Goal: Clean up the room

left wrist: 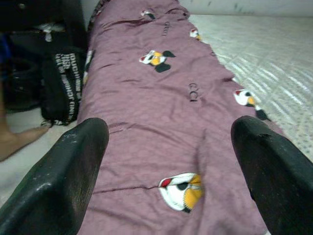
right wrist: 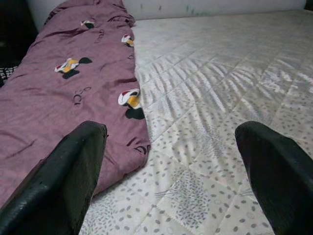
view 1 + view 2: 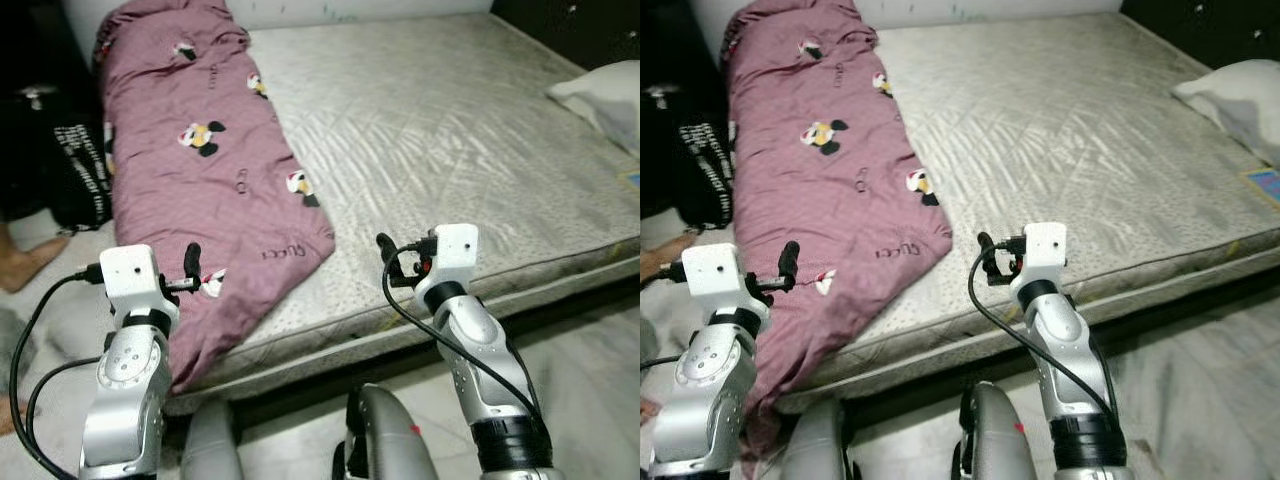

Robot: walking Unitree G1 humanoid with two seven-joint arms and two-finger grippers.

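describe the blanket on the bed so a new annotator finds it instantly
Start at the bare quilted mattress. Along its left side, from head end to near edge, lies a mauve-pink blanket, its corner hanging over the edge. It alone has cartoon prints; the pillow at far right is plain white.

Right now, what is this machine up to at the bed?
The robot stands at the foot of the mattress, both arms raised. Its left tool, fingers apart, hovers over the near end of the purple blanket, holding nothing. Its right tool, also open, hangs over the bare mattress beside the blanket. A white pillow lies far right.
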